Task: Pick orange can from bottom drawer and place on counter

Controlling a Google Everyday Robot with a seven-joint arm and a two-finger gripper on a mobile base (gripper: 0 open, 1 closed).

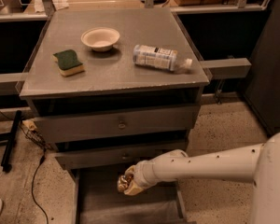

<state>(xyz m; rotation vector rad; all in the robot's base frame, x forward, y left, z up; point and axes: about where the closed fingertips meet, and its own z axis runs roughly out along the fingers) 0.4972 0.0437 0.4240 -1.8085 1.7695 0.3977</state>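
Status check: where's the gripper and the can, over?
Gripper low over open bottom drawer, at the orange can. Can not yet on counter. Counter holds bowl, sponge, bottle lying down.

Arm (200,164) low and leftward, gripper (126,185) over the bottom drawer (107,204), jaws around the orange can (122,183).

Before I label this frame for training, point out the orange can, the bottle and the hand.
orange can (124,182): camera view, shiny side, over the bottom drawer (130,210).
bottle (154,58): camera view, white label, lying on the counter (113,79).
hand (133,189): camera view, arm's tip, at the can.
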